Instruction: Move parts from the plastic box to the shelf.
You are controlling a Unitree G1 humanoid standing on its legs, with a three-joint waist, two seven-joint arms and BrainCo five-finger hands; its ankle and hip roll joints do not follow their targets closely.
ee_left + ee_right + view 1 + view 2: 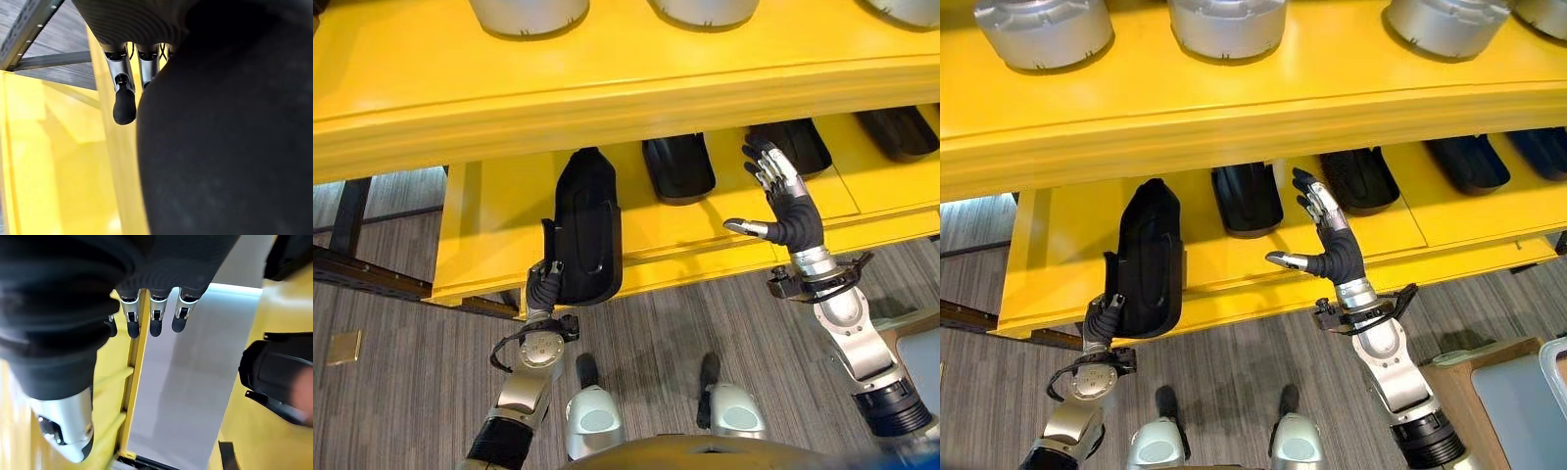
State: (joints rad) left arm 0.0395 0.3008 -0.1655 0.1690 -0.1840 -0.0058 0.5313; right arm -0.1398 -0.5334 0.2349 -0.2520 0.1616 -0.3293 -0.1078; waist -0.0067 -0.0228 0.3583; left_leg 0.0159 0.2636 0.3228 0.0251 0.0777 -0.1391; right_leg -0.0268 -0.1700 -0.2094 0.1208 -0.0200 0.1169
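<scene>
My left robot hand is curled round the near end of a long black part, which lies over the front lip of the yellow shelf, far end tucked under the upper tier. My right robot hand hovers spread and empty beside the parts already placed. I judge this the placing step: next, slide the part fully in beside its neighbours, then let go.

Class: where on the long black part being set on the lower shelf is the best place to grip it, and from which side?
Probably its near end, from the shelf's open front: the black part lies lengthwise into the lower shelf, with the left hand already there.
</scene>
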